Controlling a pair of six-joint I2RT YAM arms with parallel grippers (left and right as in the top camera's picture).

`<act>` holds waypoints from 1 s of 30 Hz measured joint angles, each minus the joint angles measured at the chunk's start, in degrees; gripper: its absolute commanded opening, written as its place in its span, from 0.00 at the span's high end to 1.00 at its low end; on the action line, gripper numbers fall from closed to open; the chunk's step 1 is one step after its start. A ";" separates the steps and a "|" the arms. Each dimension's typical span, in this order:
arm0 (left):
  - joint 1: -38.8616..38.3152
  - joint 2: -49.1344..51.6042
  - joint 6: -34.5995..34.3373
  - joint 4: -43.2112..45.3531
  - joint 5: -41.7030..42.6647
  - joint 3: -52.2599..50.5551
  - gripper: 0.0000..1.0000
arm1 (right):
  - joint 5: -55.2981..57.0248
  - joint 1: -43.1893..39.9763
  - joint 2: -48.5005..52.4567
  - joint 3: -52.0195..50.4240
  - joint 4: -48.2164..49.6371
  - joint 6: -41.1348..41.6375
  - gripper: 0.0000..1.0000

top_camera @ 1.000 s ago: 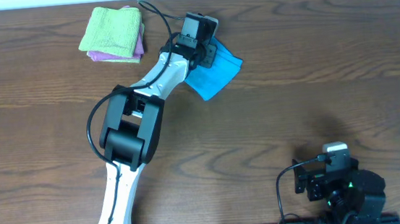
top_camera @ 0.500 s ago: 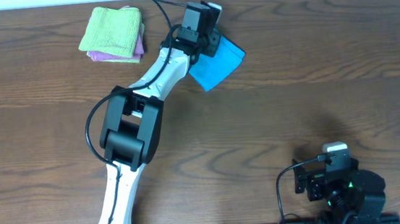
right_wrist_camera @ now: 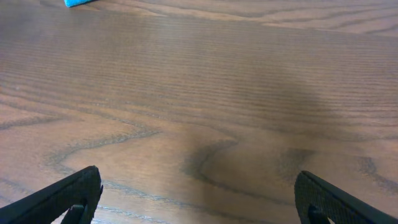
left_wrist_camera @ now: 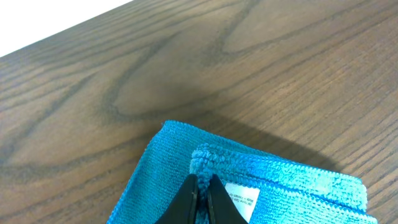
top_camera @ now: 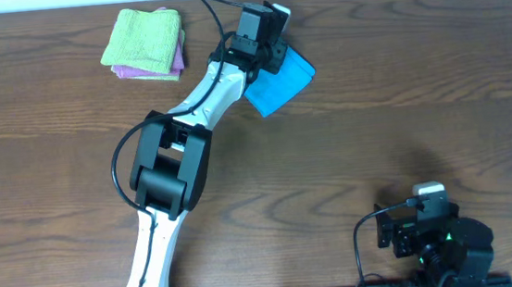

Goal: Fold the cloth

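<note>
A blue cloth lies folded near the far edge of the table, right of centre. My left gripper reaches over it and is shut on a raised edge of the blue cloth, pinching it between the two fingertips; a white care label shows beside the fingers. My right gripper is open and empty over bare wood at the front right, its arm at the near edge in the overhead view.
A stack of folded cloths, green on top of purple, sits at the far left. A corner of the blue cloth shows at the top left of the right wrist view.
My left gripper has moved a little toward the far edge with the cloth edge in it, and the blue cloth has shifted that way. The right arm has not moved.
</note>
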 measured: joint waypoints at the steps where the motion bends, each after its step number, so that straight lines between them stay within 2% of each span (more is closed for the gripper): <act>1: 0.00 0.00 0.22 0.22 -0.02 0.00 0.94 | 0.00 0.00 0.00 0.00 0.00 0.00 0.01; 14: 0.02 0.00 5.49 2.12 -2.62 0.00 0.94 | -0.02 0.00 0.00 0.00 0.00 0.00 0.01; 30: 0.66 2.36 6.21 6.60 -2.89 0.00 0.94 | 0.00 0.00 0.00 0.00 0.00 0.00 0.01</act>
